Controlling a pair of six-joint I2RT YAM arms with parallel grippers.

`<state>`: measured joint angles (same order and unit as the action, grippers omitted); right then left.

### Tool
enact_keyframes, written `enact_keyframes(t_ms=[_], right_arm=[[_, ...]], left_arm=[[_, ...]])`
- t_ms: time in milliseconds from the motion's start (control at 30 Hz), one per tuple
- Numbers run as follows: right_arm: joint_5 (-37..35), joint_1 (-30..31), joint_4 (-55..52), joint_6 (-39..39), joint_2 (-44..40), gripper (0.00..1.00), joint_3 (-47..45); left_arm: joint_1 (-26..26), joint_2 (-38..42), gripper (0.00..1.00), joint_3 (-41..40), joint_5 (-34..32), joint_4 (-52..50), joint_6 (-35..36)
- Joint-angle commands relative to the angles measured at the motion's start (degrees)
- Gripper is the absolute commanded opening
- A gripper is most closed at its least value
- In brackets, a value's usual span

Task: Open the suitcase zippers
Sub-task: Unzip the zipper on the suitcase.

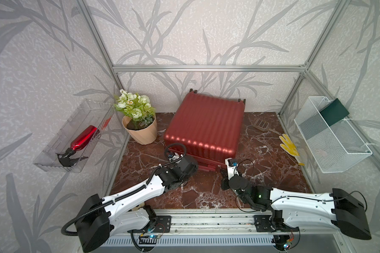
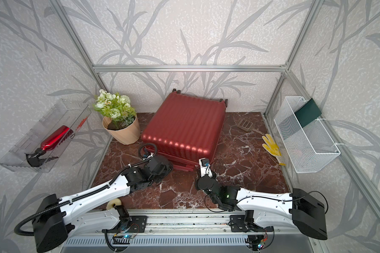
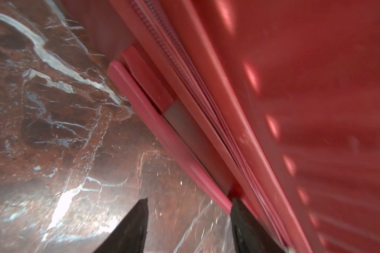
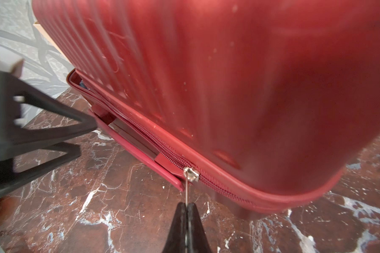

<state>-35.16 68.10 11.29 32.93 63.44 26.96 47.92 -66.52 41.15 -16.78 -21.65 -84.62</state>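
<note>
The right gripper (image 4: 186,205) held the thin silver pull tab (image 4: 186,190) clamped just ahead, on the zipper track (image 4: 149,139) of the dark red ribbed hard-shell suitcase (image 4: 228,76), left gripper (image 3: 190,200) spread apart alongside; an off-line tug could have slipped it free.

Both arms have white moulded shells with small screws, black joint blocks and large rounded black housings. The left arm (image 1: 136,192) carries a black ribbed hose (image 1: 64,226). The right arm (image 1: 301,201) shows thin black wires and a green light (image 1: 260,196). The left gripper (image 3: 190,199) and right gripper (image 4: 187,204) end in black tapered wedges.
</note>
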Motion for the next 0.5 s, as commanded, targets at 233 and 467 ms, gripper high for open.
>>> enact_keyframes(t_ms=[233,467], right_arm=[[-1.21,2.08,2.72,-0.72,-2.00,0.00,0.57],[-1.01,2.12,3.84,-1.86,-0.81,0.00,-0.61]], left_arm=[[-7.08,-8.47,0.52,-2.43,-1.00,9.98,-5.28],[-10.10,-14.90,0.39,-2.09,2.52,14.74,-4.06]])
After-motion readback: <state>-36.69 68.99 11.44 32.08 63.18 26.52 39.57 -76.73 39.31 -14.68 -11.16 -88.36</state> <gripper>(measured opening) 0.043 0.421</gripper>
